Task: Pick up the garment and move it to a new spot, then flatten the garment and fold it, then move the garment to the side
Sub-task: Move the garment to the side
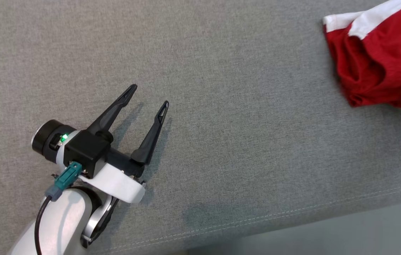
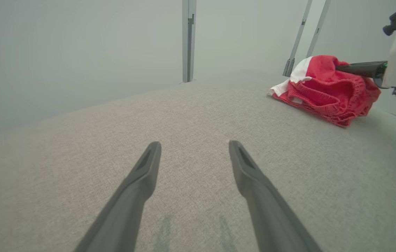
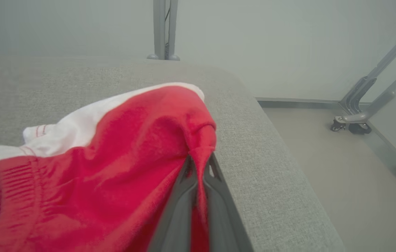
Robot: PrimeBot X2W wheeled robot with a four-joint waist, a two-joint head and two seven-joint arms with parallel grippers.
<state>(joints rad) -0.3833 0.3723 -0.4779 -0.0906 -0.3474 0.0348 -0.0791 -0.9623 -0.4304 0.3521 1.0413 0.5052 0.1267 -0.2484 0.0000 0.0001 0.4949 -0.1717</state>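
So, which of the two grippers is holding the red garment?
The right gripper: it pinches a fold of the red-and-white garment. The left gripper stands open above the grey upholstery.

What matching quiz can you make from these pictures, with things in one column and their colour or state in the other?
Things:
1. left gripper
2. right gripper
3. garment
4. surface

Colour or state:
A. red and white
B. grey fabric
C. open, holding nothing
D. shut on red cloth

Pairs: 1-C, 2-D, 3-A, 4-B
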